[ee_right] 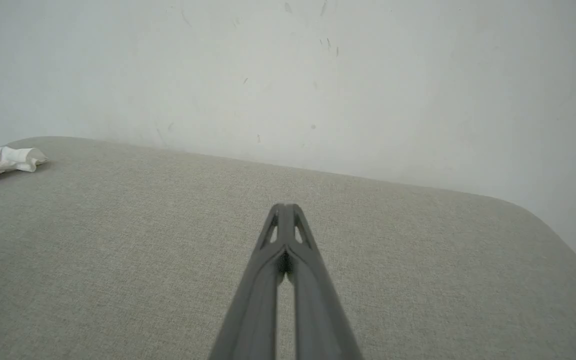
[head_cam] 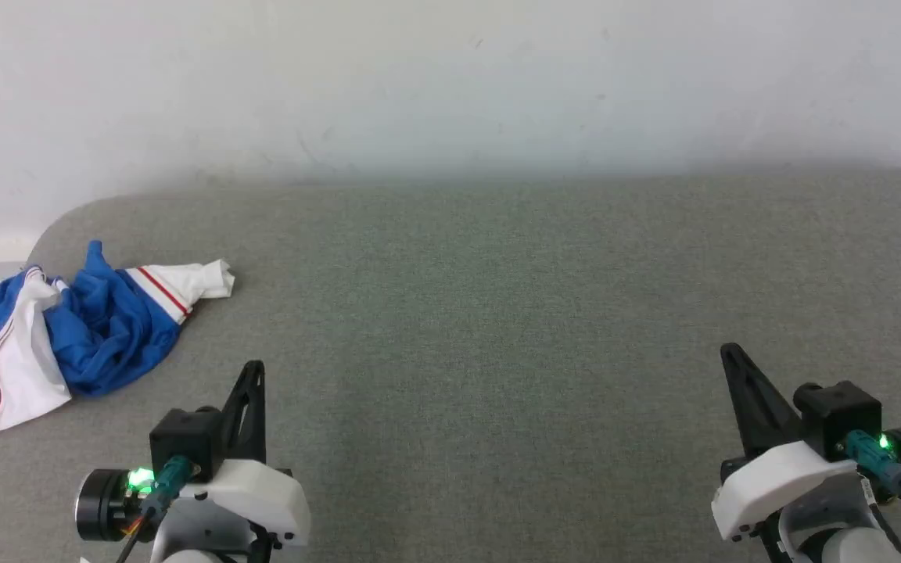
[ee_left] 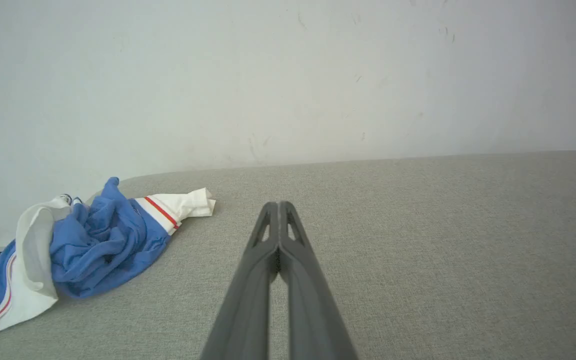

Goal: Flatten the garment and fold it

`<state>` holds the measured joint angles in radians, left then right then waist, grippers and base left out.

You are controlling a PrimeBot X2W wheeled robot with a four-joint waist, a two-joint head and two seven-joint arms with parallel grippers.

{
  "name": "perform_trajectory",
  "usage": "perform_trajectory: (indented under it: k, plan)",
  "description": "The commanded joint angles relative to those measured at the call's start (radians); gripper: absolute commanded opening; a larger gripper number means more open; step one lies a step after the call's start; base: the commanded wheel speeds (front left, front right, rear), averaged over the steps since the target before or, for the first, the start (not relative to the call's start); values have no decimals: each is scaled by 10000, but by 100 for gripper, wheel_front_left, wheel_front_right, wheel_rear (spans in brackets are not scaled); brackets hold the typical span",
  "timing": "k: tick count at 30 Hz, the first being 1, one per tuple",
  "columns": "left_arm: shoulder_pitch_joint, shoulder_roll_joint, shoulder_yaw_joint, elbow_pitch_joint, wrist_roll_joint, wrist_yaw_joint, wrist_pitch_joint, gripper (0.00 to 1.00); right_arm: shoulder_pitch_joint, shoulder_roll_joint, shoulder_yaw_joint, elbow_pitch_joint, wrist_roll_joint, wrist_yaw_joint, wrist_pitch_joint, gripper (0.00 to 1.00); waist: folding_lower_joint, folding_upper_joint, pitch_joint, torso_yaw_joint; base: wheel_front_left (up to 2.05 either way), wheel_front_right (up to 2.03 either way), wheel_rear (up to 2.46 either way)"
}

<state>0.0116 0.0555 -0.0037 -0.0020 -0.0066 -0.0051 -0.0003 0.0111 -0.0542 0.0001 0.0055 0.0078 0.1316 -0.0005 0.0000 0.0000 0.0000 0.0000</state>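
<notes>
We work before a pale wall (head_cam: 450, 78), on a broad grey fabric surface (head_cam: 497, 313) whose middle and right side are bare. The garment (head_cam: 98, 328) lies as a crumpled blue-and-white heap at the far left of this surface, close to its rounded corner. We cannot tell whether its outer edge hangs over the side. The left gripper (head_cam: 255, 367) hovers near the heap, on its right and nearer the robot, without touching it. Its two fingers are pressed together and hold nothing. The right gripper (head_cam: 729, 352) is well apart from the cloth, over the right side, with its fingers likewise together and empty. One white sleeve (head_cam: 192, 283) with red-and-white trim sticks out of the heap toward the centre. We judge that the task stands at its opening step: no flattening has begun, and the cloth must first be reached. The next move calls for parting the left fingers, reaching to the heap and drawing it toward the middle, where both arms can spread it. The protruding sleeve offers the most accessible first hold.
</notes>
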Motion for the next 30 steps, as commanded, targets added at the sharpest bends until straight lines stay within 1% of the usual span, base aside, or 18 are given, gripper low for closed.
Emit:
perform_trajectory:
  k: [1,30]
  plan:
    - [-116,-53,37,20,66,51,3,0,-111,40,-1,-55,-78,-9,5,0,0,0,0,0,0,0,0]
    - [-116,-53,37,20,66,51,3,0,-111,40,-1,-55,-78,-9,5,0,0,0,0,0,0,0,0]
